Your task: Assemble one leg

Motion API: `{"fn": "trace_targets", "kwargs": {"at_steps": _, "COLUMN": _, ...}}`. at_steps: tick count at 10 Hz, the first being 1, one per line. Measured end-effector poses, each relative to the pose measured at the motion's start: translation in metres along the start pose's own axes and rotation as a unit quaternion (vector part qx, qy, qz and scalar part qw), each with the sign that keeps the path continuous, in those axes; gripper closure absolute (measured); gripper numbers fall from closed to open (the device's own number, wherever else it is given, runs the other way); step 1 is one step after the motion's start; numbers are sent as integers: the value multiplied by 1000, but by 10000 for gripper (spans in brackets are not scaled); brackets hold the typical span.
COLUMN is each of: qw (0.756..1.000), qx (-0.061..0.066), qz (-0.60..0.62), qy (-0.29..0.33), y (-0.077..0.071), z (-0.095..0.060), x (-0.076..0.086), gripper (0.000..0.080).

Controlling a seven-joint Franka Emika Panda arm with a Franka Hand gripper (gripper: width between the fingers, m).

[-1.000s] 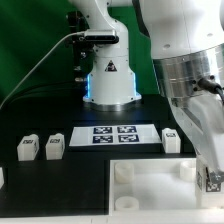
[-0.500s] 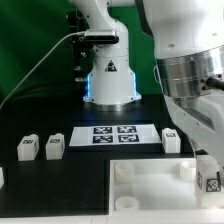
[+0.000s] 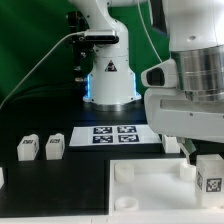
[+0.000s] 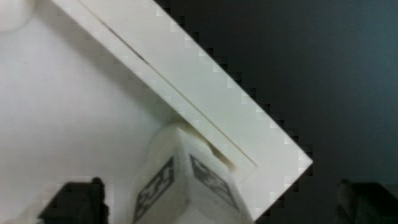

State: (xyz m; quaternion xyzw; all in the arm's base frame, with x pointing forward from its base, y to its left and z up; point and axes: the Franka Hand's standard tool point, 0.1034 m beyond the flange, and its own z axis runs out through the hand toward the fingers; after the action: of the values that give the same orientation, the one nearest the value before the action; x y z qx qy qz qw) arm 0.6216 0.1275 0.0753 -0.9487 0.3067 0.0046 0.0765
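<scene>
While arm hangs over tabletop [image 3: 150, 195], leg [image 3: 209, 172] stands upright at its right corner by exterior view, directly beneath gripper [image 4: 199, 200]; fingers spread either side, contact not discernible.

On the dark table [image 3: 60, 185] we see the marker board [image 3: 113, 136], a thin flat white sheet with four black-and-white tags in two rows of two, lying near the middle just in front of a glowing blue-lit base. At the near edge, toward the exterior view's right, lies a large white square piece [image 3: 150, 190] with round sockets at its corners; one socket shows at its far corner on the exterior view's left, another at its near corner on that side. In the wrist view we see this same white piece [image 4: 71, 110] as a broad pale surface with a raised slanting edge against the dark table [image 4: 302, 70]. A grey cable [image 3: 35, 68] curves down from the upper middle to the exterior view's left, against a green backdrop [image 3: 30, 30].
</scene>
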Motion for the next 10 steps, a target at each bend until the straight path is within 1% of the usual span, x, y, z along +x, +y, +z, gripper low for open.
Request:
{"fn": "trace_targets", "kwargs": {"at_steps": 1, "qw": 997, "qx": -14, "qz": -81, "qy": 7, "y": 1, "z": 1, "x": 2, "gripper": 150}}
{"fn": "trace_targets", "kwargs": {"at_steps": 3, "qw": 975, "qx": -24, "qz": -222, "qy": 13, "y": -1, "z": 0, "x": 6, "gripper": 150}}
{"fn": "trace_targets", "kwargs": {"at_steps": 4, "qw": 957, "qx": -26, "qz": -287, "qy": 12, "y": 0, "z": 0, "x": 7, "gripper": 150}}
{"fn": "trace_targets", "kwargs": {"at_steps": 5, "qw": 939, "qx": -26, "qz": -343, "qy": 10, "y": 4, "z": 0, "x": 11, "gripper": 150}}
{"fn": "trace_targets", "kwargs": {"at_steps": 7, "qw": 940, "qx": -26, "qz": -341, "qy": 10, "y": 4, "z": 0, "x": 11, "gripper": 150}}
{"fn": "trace_targets", "kwargs": {"at_steps": 8, "qw": 940, "qx": -26, "qz": -340, "qy": 10, "y": 4, "z": 0, "x": 11, "gripper": 272}}
{"fn": "trace_targets", "kwargs": {"at_steps": 9, "qw": 941, "qx": -26, "qz": -339, "qy": 10, "y": 4, "z": 0, "x": 11, "gripper": 422}}
{"fn": "trace_targets", "kwargs": {"at_steps": 10, "qw": 948, "qx": -27, "qz": -318, "qy": 11, "y": 6, "z": 0, "x": 13, "gripper": 502}}
